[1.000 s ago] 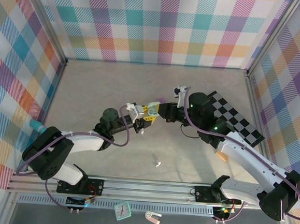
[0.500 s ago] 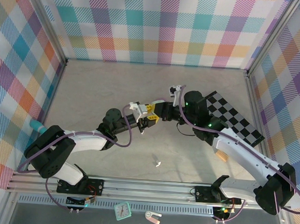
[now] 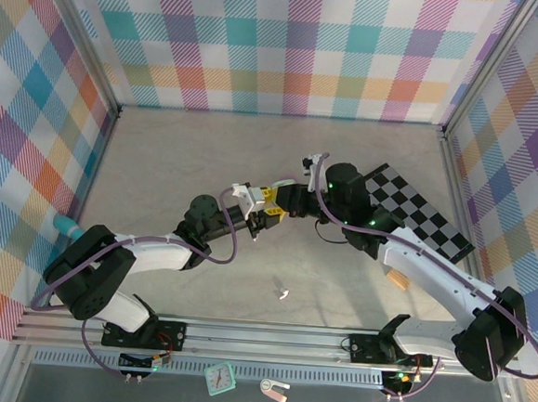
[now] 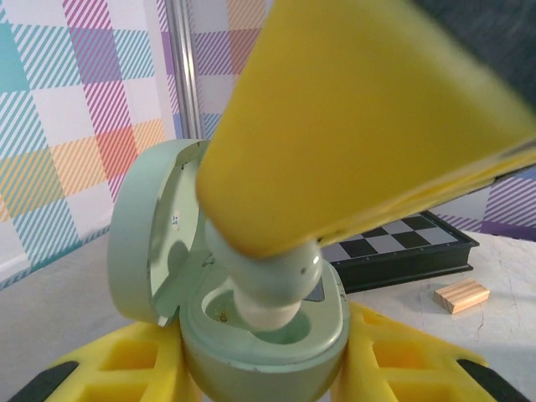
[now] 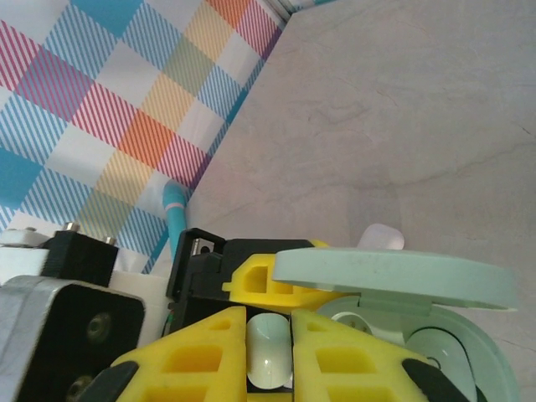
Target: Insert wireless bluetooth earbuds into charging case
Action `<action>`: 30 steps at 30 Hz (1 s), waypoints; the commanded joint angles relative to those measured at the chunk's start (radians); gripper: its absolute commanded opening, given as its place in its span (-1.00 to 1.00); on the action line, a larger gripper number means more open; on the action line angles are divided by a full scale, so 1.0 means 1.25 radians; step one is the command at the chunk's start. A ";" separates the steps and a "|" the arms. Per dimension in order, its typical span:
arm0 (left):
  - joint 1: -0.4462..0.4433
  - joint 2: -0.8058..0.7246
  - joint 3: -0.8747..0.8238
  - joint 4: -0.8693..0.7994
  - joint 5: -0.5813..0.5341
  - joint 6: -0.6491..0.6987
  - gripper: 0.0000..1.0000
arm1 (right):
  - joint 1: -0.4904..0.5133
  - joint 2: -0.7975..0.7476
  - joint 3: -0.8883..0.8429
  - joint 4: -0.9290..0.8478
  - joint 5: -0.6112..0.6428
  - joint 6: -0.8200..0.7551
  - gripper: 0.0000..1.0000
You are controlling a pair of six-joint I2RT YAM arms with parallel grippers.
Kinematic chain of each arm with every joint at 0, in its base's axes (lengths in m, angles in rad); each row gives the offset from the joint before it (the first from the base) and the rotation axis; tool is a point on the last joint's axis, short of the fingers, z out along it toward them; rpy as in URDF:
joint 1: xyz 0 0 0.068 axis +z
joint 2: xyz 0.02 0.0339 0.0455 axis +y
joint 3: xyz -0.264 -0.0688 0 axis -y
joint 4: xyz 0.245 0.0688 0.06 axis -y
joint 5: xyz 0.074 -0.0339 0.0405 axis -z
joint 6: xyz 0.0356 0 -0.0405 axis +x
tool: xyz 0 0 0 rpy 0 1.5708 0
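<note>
Seating step: left gripper [image 4: 260,381] clamps open mint-green pebble-shaped case [image 4: 251,352]; right gripper [image 5: 268,335] pinches mint-green plastic earbud [image 4: 270,289] at case's socket; I'd press straight down next.

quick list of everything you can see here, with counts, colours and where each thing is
charging case: one, mint green, lid open, in left gripper
earbuds: two, mint green, one with white tip at the case's socket, the other seated in the case
small white piece: one, on table before the arms, too small to name
checkerboard: one, black and white, table right
wooden block: one, tan, beside right arm
teal tube: one, by left wall
clock: one, mint, in front of the rail
left gripper: one, yellow fingers, gripping the case
right gripper: one, yellow fingers, gripping one earbud
</note>
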 commanded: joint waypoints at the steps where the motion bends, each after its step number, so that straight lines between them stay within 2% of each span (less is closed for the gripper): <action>1: -0.007 -0.026 0.021 0.034 0.006 -0.001 -0.54 | -0.002 0.006 -0.011 -0.003 0.010 -0.017 -0.64; 21: -0.007 -0.035 0.011 0.033 -0.024 0.008 -0.53 | -0.003 0.002 -0.040 -0.004 0.018 0.008 -0.64; 30: -0.007 -0.058 0.005 0.021 -0.003 0.009 -0.53 | -0.003 -0.002 -0.021 -0.061 0.065 -0.006 -0.47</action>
